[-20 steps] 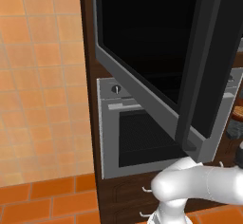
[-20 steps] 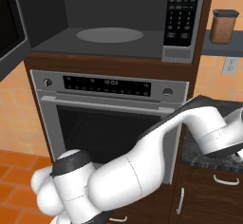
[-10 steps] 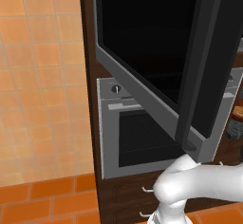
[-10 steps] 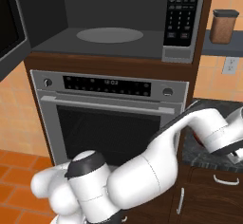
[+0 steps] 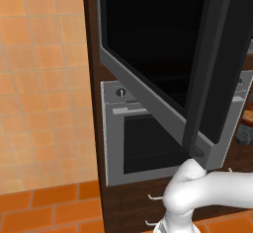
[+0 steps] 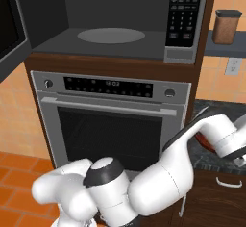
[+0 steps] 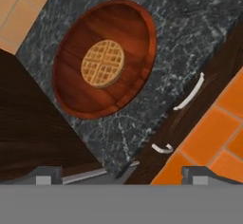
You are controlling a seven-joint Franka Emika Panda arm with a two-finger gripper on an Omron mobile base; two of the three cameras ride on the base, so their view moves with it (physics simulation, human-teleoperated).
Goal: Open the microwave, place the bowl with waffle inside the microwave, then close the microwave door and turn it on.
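Orange tile backs the left base view, where the microwave door (image 5: 163, 54) hangs swung open. Right base view: the microwave (image 6: 115, 24) gapes over the oven (image 6: 110, 120). Hand view: on the marbled worktop (image 7: 190, 33), the bowl (image 7: 104, 59) with waffle (image 7: 102, 63) lies ahead of the tool (image 7: 121, 174), its fingers spread wide and empty; stiff and likely smooth, it is best pinched at the rim.
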